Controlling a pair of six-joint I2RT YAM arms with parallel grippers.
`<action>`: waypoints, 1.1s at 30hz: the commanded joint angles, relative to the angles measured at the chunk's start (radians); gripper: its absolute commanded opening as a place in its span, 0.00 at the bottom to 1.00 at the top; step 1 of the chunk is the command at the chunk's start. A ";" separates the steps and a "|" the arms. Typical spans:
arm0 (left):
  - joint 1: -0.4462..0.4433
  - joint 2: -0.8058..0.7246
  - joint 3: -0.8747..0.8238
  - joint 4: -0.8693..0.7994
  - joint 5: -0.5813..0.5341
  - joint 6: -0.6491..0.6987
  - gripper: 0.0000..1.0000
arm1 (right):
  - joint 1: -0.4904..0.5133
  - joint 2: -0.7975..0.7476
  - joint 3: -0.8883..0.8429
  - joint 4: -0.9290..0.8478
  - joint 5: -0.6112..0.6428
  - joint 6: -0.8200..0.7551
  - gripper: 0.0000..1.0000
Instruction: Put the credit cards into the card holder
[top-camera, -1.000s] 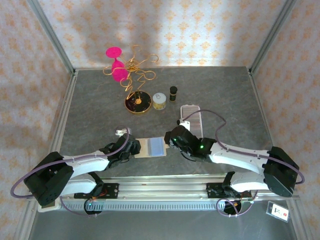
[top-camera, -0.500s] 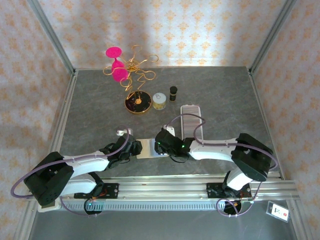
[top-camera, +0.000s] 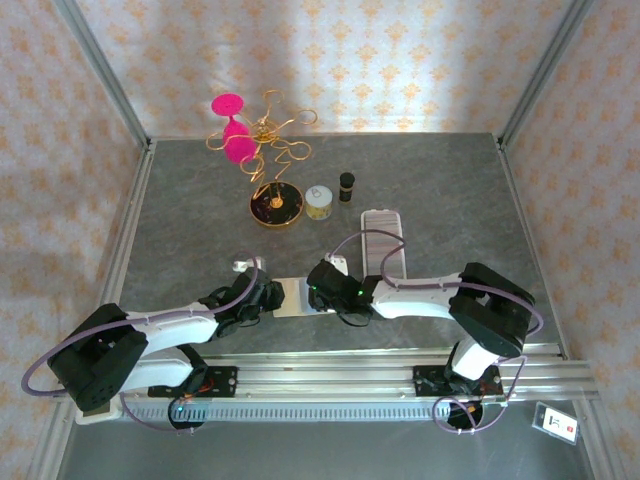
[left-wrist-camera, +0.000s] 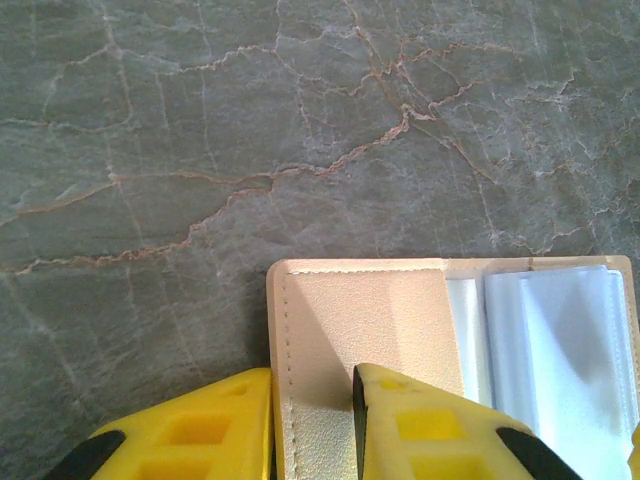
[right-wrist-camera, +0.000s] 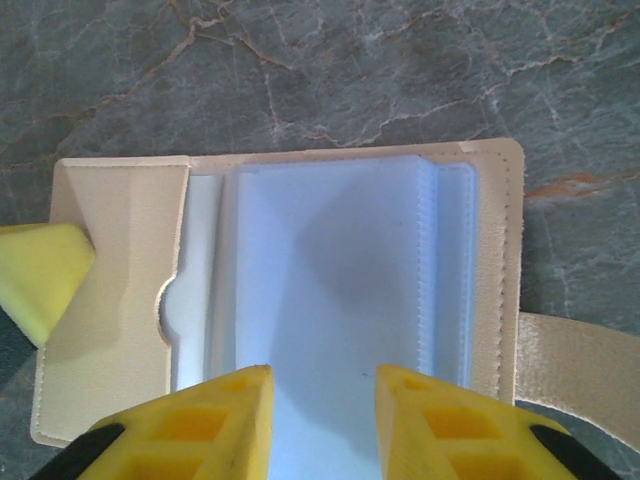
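Left end effector (left-wrist-camera: 312, 425) clamped on card holder (left-wrist-camera: 360, 320) edge | right end effector (right-wrist-camera: 322, 420) apart, straddling its sleeves

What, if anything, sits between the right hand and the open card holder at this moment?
Nothing visible. The right hand is right over the card holder, its fingers straddling the pale blue leaves. The left hand grips the holder's other flap edge.

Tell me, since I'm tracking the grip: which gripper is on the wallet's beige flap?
The left gripper; its fingers straddle the card holder's beige edge. The right gripper sits over the pale sleeves.
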 joint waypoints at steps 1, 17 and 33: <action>-0.004 0.009 -0.014 0.019 0.030 -0.013 0.25 | 0.002 0.011 0.019 -0.023 0.032 0.012 0.33; -0.004 -0.002 -0.013 0.013 0.046 -0.015 0.24 | 0.003 0.037 0.029 -0.027 0.043 0.025 0.39; -0.003 -0.002 -0.048 0.065 0.070 -0.039 0.21 | 0.003 0.056 0.038 0.046 -0.007 0.037 0.40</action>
